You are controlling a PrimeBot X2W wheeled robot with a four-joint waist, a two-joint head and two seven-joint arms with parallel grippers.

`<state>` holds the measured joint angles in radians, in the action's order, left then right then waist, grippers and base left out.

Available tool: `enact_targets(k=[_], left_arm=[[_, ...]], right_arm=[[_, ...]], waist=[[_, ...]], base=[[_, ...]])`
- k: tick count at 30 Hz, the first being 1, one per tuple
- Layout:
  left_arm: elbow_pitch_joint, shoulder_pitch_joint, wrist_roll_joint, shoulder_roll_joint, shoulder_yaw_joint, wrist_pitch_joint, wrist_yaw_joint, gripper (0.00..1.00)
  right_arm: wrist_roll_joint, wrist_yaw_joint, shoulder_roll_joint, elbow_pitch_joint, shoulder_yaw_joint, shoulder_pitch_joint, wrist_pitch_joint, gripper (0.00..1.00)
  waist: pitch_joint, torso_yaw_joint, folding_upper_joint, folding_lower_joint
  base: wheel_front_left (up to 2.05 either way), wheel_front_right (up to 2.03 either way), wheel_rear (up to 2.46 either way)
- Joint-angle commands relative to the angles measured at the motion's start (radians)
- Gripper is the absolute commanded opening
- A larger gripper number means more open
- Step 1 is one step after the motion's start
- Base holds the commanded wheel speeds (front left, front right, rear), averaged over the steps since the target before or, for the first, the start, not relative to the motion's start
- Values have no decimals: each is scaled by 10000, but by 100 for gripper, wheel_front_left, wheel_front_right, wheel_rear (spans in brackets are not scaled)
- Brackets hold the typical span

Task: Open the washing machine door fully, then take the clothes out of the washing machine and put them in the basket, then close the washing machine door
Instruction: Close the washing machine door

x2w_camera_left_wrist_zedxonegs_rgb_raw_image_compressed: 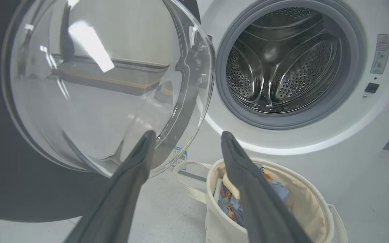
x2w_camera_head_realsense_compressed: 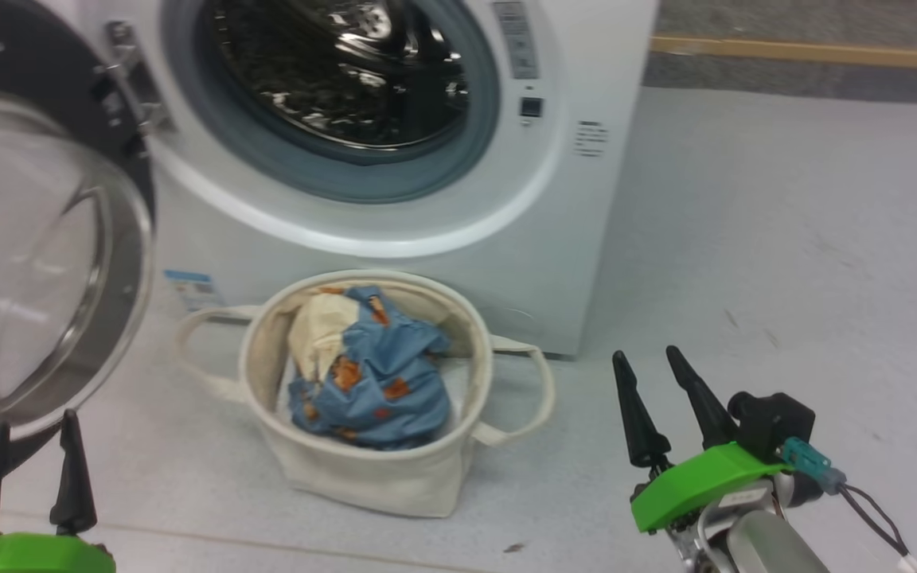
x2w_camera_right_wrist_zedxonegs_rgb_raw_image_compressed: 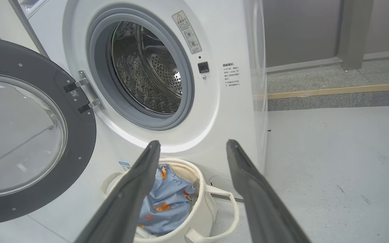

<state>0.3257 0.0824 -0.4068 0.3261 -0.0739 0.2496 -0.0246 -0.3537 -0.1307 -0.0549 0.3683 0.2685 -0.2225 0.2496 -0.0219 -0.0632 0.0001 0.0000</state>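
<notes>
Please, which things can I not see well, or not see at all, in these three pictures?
1. Floor of the basket: head view, covered by the clothes; anything beneath is hidden.
2. Upper part of the drum: head view, cut off by the top edge.
3. Left side of the washing machine door: head view, cut off by the left edge.
4. The printed notice on the washing machine: right wrist view, too small to read.

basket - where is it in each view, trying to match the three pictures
Head view: basket lower middle, on the floor before the washing machine.
Left wrist view: basket at the bottom edge, right of middle.
Right wrist view: basket at the bottom edge, left of middle.
Shared landmark: the grey gasket, above the basket in all three.
</notes>
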Motion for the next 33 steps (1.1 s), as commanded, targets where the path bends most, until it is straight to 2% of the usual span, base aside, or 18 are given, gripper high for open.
enact_targets(k=[1,11,12,20,33], left_arm=[[-301,231,87,243,-519,122,10,100],[-266,158,103,98,-853,122,-154,100],[-266,158,103,98,-853,122,-154,100],[-123,331,19,-13,-960,120,-446,100],[-79,479,-94,-177,-1078,121,-589,100]], right_arm=[[-40,0,47,-282,233,-135,122,100],[44,0,47,-296,262,-61,122,100],[44,0,47,-296,262,-61,122,100],[-17,0,47,-354,443,-206,122,100],[130,0,47,-296,496,-328,122,100]], waist=[[89,399,-1,0],[316,2206,-1,0],[316,2206,-1,0],[118,3568,-1,0],[-39,4683,-1,0]], base=[[0,0,0],[0,0,0],[0,0,0],[0,0,0],[0,0,0]])
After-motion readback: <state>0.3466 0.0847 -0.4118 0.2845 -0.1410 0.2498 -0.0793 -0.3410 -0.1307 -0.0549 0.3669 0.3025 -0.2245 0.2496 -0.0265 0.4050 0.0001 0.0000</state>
